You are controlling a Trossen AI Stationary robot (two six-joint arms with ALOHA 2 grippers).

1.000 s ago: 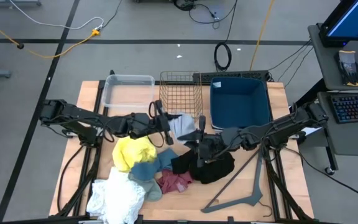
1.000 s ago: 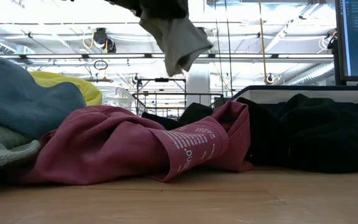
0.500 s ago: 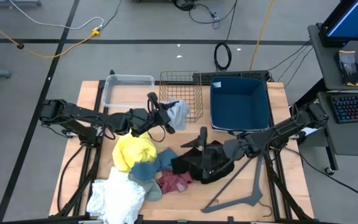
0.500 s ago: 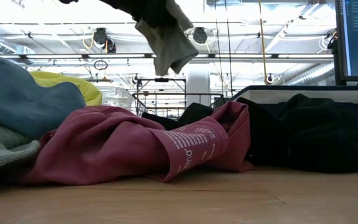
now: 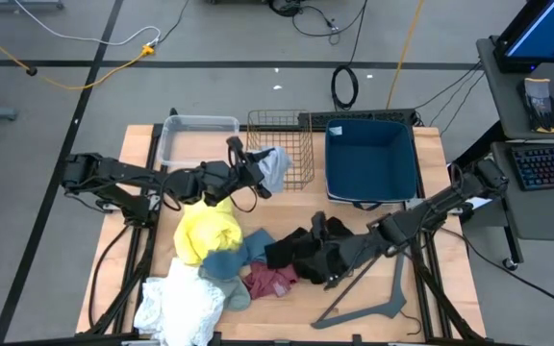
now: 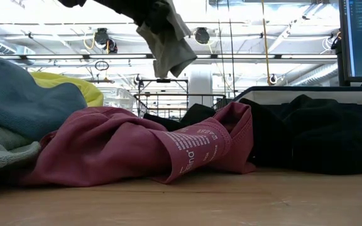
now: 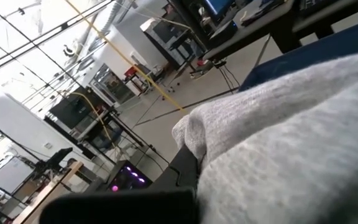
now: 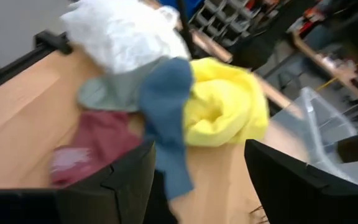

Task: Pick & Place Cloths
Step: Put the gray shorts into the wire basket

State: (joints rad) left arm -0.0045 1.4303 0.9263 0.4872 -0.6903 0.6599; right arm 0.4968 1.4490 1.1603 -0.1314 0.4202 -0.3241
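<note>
The left gripper (image 5: 251,171) pinches a soft light grey knit cloth (image 5: 272,168), holding it in the air at the near edge of the open wire-mesh basket (image 5: 282,144), between the clear plastic tub (image 5: 195,139) and the deep blue plastic bin (image 5: 371,159). The low view shows what the high view cannot: the grey cloth hangs in loose folds well clear of the wooden table (image 6: 231,201). In the left wrist view its fuzzy weave fills the lower right of the picture.

The right gripper (image 5: 320,258) is well above the crumpled black cloth (image 5: 301,252), fingers spread wide apart; its wrist view looks between them at the pile beyond. There lie a plump yellow fleece cloth (image 8: 225,112), a limp teal-blue cloth (image 8: 166,115), a wrinkled maroon-pink cloth (image 8: 92,143) bearing a printed label, and a bunched white cloth (image 8: 123,34). A grey plastic clothes hanger (image 5: 378,303) lies flat beside the black cloth.
</note>
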